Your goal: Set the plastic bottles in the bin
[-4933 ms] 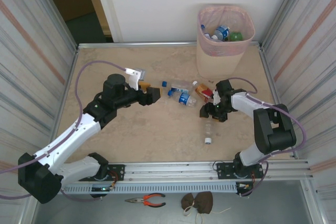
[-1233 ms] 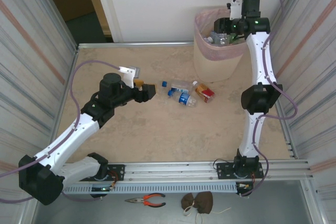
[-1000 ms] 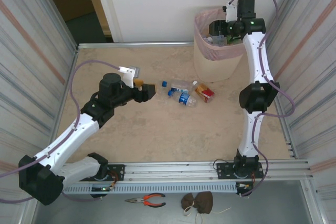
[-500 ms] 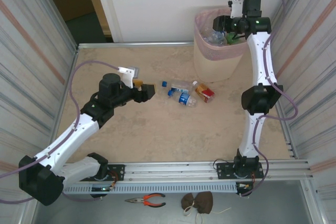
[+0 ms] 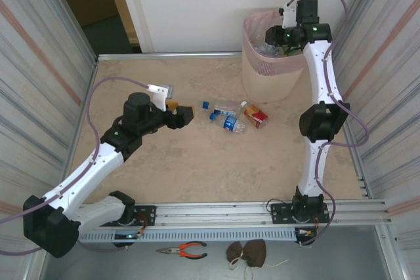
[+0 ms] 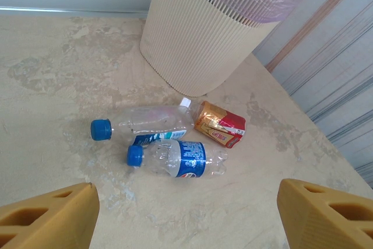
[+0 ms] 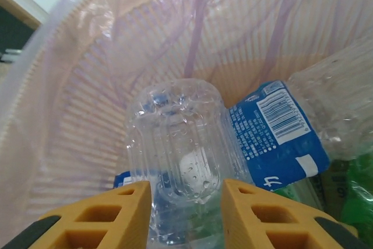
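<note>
Near the far right corner of the worktop [image 5: 197,175], the bin [image 5: 262,78] holds bottles [image 7: 274,132], the right end effector [image 7: 186,188] hangs over them with nothing between its fingers, and three bottles [image 6: 186,158] lie mid-worktop by the wide-open left end effector [image 6: 185,189].
</note>
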Tool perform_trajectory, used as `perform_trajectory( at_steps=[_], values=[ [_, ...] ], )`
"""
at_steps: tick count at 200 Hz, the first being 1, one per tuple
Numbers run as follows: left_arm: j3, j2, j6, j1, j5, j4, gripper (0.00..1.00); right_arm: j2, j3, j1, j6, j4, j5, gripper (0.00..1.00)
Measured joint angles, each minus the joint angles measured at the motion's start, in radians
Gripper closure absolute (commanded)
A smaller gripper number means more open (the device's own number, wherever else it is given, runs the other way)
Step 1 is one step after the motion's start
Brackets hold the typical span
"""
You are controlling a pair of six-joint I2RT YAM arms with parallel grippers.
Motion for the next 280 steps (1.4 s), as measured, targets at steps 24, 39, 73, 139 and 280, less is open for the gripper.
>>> perform_trajectory(
  at_steps=[24, 39, 73, 139, 280],
  values=[
    [-0.005, -0.005, 0.0, 0.0, 0.0, 0.0, 0.2, 0.006, -0.001, -0.003, 0.0, 0.003, 0.011, 0.66],
    [-0.007, -0.006, 0.0, 0.0, 0.0, 0.0, 0.2, 0.005, -0.001, -0.001, 0.0, 0.001, 0.014, 0.65],
    [-0.007, -0.006, -0.001, 0.0, 0.005, 0.0, 0.2, -0.017, -0.007, 0.0, 0.001, -0.002, 0.016, 0.62],
    [0.003, 0.076, -0.054, 0.0, 0.031, -0.01, 0.23, -0.182, -0.027, 0.005, 0.001, -0.009, 0.024, 0.61],
    [0.263, 0.57, -0.597, 0.006, -0.064, -0.042, 0.31, -0.698, -0.658, 0.021, 0.072, 0.151, 0.057, 0.59]
  ],
)
